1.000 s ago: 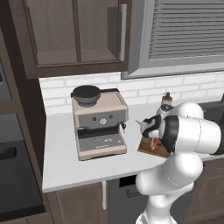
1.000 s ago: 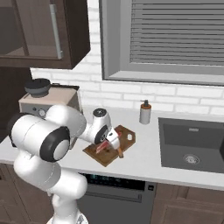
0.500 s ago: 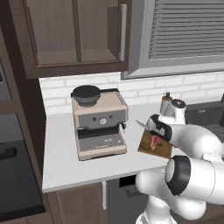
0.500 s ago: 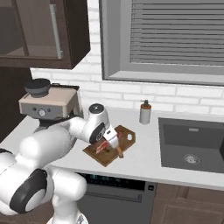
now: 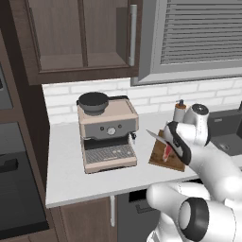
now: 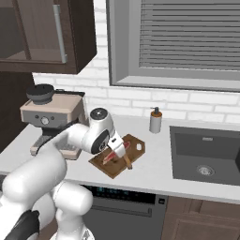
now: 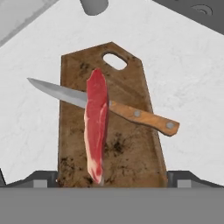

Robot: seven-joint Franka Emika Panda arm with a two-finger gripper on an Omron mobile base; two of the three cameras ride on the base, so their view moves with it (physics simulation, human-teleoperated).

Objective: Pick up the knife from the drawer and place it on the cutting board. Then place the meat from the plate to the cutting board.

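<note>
White worktop point(image 7: 183, 74) is carrying the cutting board point(image 7: 131, 144); the meat point(image 7: 96, 127) is now lying across the knife point(image 7: 131, 113) there; fingers point(image 6: 118, 151), spread wide and empty, are lifting away; both placements look finished.

no readable text anywhere tbh, coffee machine point(image 5: 108, 133) has a round gauge and buttons at its front but no legible brand or numbers, soap bottle point(image 6: 155, 121) carries no label, cutting board point(image 7: 131, 144) shows just wood grain and dark stains
</note>
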